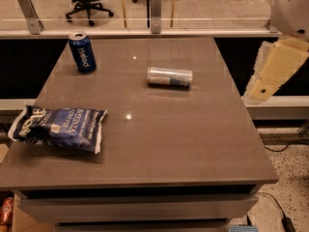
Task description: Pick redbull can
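The redbull can [169, 76] is slim and silver with pale blue patches. It lies on its side on the brown table [193, 144], right of centre toward the back. My gripper [263, 87] shows as a cream-coloured part of the arm at the right edge of the view. It hangs off the table's right side, well to the right of the can and apart from it. It holds nothing that I can see.
A dark blue Pepsi can [82, 51] stands upright at the table's back left. A blue chip bag [60, 127] lies at the front left. A glass railing [154, 8] runs behind the table. A cable [277, 211] lies on the floor at the right.
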Motion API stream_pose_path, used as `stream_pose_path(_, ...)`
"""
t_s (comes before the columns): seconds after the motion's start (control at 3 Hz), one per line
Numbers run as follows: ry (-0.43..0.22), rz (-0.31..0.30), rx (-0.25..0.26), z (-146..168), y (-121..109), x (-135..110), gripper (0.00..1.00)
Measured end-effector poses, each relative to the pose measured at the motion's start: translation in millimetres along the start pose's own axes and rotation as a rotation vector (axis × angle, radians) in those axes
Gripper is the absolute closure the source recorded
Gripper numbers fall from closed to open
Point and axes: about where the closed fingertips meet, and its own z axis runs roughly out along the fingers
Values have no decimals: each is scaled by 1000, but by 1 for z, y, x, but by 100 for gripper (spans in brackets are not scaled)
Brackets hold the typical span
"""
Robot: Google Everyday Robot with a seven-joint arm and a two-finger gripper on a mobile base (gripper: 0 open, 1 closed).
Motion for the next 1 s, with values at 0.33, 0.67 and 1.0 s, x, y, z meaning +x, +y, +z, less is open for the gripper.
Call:
stream_pose_path(0.33,-19,-21,-42,31,-7,-2,0)
stream_pose_path(0.67,-48,-48,-82,65,-15,-12,0)
stream_pose_path(1.0,-62,-68,-127,100,-23,-18,0)
